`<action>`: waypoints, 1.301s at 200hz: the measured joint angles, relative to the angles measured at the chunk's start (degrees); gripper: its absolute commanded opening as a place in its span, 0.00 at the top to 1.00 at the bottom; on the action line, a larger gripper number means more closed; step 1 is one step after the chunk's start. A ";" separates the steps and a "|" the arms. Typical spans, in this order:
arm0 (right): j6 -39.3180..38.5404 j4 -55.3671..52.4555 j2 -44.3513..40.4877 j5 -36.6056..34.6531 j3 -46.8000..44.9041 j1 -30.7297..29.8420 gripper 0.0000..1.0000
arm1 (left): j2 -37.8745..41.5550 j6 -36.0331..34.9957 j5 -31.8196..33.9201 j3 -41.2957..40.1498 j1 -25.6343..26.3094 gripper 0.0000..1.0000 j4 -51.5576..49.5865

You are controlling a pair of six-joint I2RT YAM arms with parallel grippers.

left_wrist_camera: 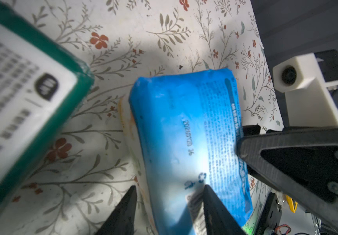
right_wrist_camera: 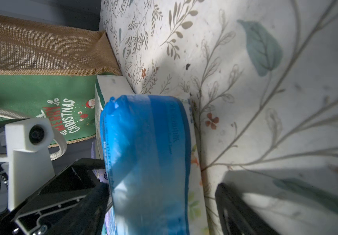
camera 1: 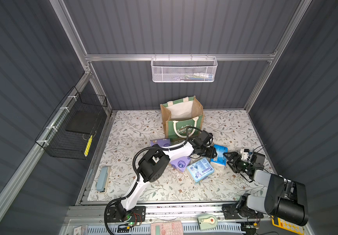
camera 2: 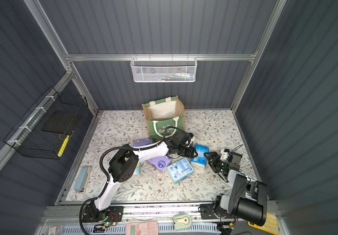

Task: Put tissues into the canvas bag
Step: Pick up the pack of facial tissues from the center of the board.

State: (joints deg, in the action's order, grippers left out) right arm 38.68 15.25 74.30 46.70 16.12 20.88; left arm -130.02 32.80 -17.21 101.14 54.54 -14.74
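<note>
The floral table top fills the floor of the grey booth, and both arms work over its right half. The left arm stretches from the near edge toward the right, and the right arm bends in from the near right corner. A black wire basket hangs on the left wall and a white mesh basket on the far wall. The canvas bag stands upright at the far middle of the table, mouth open, white lining showing. The tissues lie on the table, nearer than the bag. The bright blue pack sits right of centre between the two grippers. A light blue pack lies just beside it to the near left. One purple pack lies further left, partly under the left arm, and a second purple pack lies by the bag's near left corner. The green-and-white pack lies close against the bag's near right corner. A pink calculator and a yellow calculator rest beyond the table's near edge. The right gripper straddles the bright blue pack with its jaws wide: one finger is against the pack's side and the other stands clear. The left gripper meets the pack's left end with its jaws part-way apart; whether they pinch it I cannot tell.
</note>
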 measured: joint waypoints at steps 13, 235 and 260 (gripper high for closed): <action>0.11 0.55 0.42 0.07 0.00 -0.72 0.16 | 0.00 0.09 0.00 -0.02 -0.42 0.48 -0.02; 6.69 7.69 -1.99 1.27 0.96 -5.95 0.53 | -0.76 1.55 -1.53 -0.50 -1.90 0.43 1.07; 3.50 2.08 -3.23 0.11 3.45 -6.58 0.57 | -0.72 1.57 -1.88 -0.50 -2.05 0.41 1.49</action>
State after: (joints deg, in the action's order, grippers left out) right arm 42.17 17.32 71.07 46.81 19.57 14.31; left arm -130.74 34.37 -19.09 100.64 52.49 -13.26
